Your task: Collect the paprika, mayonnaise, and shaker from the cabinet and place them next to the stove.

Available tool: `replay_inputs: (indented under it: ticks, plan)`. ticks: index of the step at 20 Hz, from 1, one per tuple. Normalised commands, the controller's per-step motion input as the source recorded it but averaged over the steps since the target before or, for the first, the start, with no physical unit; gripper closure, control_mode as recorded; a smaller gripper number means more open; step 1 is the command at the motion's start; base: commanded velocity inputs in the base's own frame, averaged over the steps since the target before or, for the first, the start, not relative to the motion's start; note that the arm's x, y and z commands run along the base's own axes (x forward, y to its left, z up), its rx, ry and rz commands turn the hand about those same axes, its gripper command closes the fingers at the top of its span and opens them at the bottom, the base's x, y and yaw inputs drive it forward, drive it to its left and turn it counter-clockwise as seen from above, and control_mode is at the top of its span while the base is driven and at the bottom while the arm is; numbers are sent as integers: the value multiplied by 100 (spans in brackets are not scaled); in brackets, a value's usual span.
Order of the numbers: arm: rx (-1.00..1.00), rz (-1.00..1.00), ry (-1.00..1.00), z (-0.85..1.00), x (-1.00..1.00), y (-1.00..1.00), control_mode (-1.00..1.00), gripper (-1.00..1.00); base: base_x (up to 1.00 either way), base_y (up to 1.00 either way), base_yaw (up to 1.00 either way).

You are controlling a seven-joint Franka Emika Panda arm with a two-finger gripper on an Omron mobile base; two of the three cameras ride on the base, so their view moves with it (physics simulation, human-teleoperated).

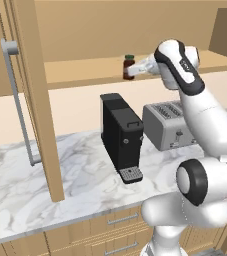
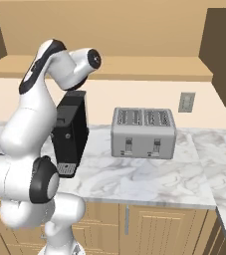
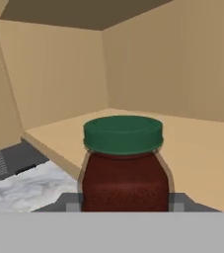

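The paprika (image 1: 129, 65), a small dark red jar with a dark green cap, stands upright at the front edge of the cabinet shelf (image 1: 80, 71). My gripper (image 1: 130, 74) reaches in from the right and is shut on the jar's lower body. In the hand view the paprika (image 3: 123, 163) sits close up in the centre, with my gripper (image 3: 124, 203) around it and one grey fingertip (image 3: 72, 203) pressed to each side. The cabinet's inner walls rise behind it. The mayonnaise, shaker and stove are out of view.
The cabinet's open door (image 1: 37, 100) with its long grey bar handle (image 1: 16, 100) juts out at the left. Below the shelf, a black coffee machine (image 1: 121, 135) and a silver toaster (image 1: 167, 125) stand on the marble counter (image 1: 80, 175).
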Motion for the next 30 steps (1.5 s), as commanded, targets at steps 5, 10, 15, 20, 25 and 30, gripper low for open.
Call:
replay_inputs:
  ticks: [5, 10, 15, 20, 25, 30]
  plan:
    - [3, 3, -2, -8, -100, 0, -100, 100, 0, 0, 0]
    - [0, 1, 0, -7, -100, 2, -100, 100, 0, 0, 0]
    - [1, 0, -3, -19, -100, -6, -100, 100, 0, 0, 0]
    - [0, 0, -2, -28, -99, -14, -100, 100, 0, 0, 0]
    - [-3, 0, 3, -38, -67, 3, -100, 100, 0, 0, 0]
    - [-1, 0, 1, -8, -10, 3, 100, 100, -44, 10, 0]
